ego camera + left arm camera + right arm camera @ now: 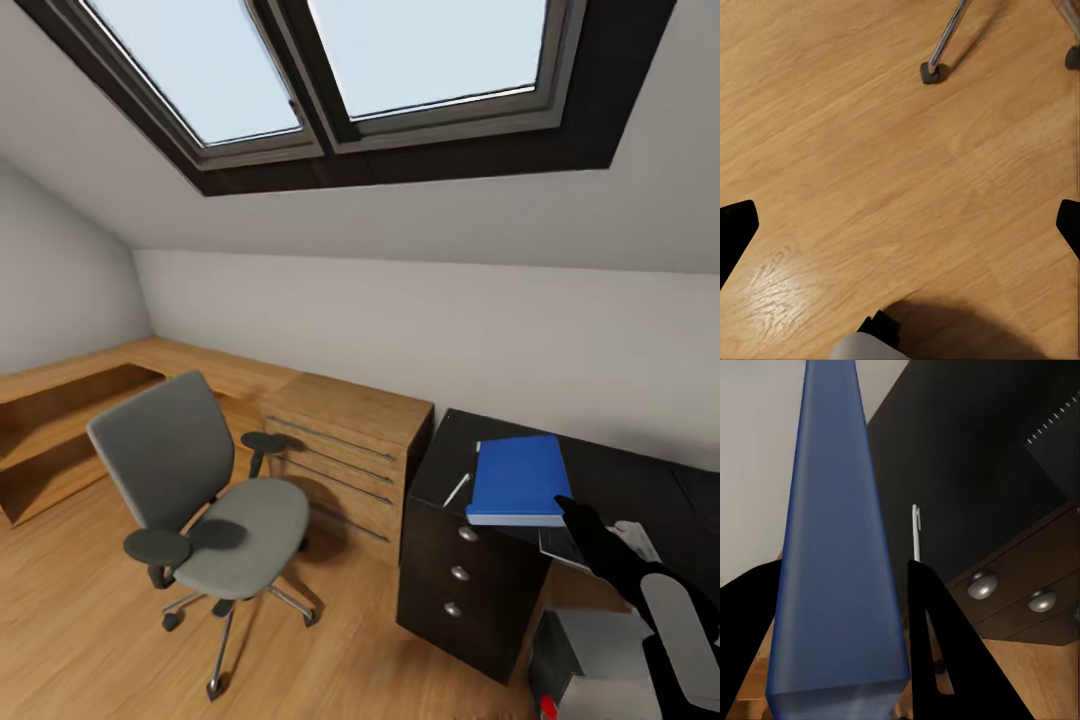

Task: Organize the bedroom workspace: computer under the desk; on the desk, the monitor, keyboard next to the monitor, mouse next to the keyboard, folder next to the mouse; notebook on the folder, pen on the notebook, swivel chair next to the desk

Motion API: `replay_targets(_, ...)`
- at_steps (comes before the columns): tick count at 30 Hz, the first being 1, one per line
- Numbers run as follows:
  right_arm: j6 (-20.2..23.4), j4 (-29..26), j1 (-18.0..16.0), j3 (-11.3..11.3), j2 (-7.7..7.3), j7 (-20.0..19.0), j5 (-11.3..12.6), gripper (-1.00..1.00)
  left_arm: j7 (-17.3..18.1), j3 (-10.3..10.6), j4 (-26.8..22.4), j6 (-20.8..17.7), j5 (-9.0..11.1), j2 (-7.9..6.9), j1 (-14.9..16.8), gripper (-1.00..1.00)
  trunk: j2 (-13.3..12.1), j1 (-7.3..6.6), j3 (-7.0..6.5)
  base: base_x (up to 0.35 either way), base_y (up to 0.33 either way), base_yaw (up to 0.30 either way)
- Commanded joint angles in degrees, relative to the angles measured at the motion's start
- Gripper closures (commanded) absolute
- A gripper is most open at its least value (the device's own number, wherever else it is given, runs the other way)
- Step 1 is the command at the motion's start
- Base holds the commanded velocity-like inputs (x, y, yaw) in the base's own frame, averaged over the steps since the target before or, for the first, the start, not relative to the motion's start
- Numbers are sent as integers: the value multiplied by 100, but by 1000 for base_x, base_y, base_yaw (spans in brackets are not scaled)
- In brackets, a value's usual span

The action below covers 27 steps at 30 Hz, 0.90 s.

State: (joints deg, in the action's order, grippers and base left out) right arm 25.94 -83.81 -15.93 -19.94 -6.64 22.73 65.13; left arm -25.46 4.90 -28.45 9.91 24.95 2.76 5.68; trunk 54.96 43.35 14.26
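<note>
One black table (pixel 640 480) stood beside the swivel chair (pixel 205 480); over its corner the right claw (pixel 844 585) pinched the blue folder (pixel 518 478) between closed fingers, the pen (pixel 457 489) lying alongside. Left claw (pixel 900 225) gaped over floor (pixel 855 150).

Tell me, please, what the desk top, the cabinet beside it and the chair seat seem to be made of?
The desk top looks like glossy black laminate or lacquered board, with a faint sheen. The cabinet looks like light matt wood: grain lines show, with metal bar handles. The swivel chair seat looks like grey matt fabric upholstery, though the render leaves this open.
</note>
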Motion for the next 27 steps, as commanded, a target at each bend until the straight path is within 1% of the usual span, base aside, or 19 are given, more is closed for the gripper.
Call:
replay_targets(1, 17, -7, -6, -9, -2, 47, 53, 100, -38, 46, 0, 48, 61, -5, 4, -100, -36, -22, -11, 0, 0, -271)
replay_targets(17, 16, -3, -4, -19, 2, 39, 54, 100, -38, 55, 6, 89, 54, -4, 4, -100, -678, -373, -298, 0, 0, -268)
replay_targets(27, 47, -20, -3, -10, 4, 47, 70, 100, -38, 55, 6, 82, 55, -4, 4, -100, -1079, -593, -477, 0, 0, -24)
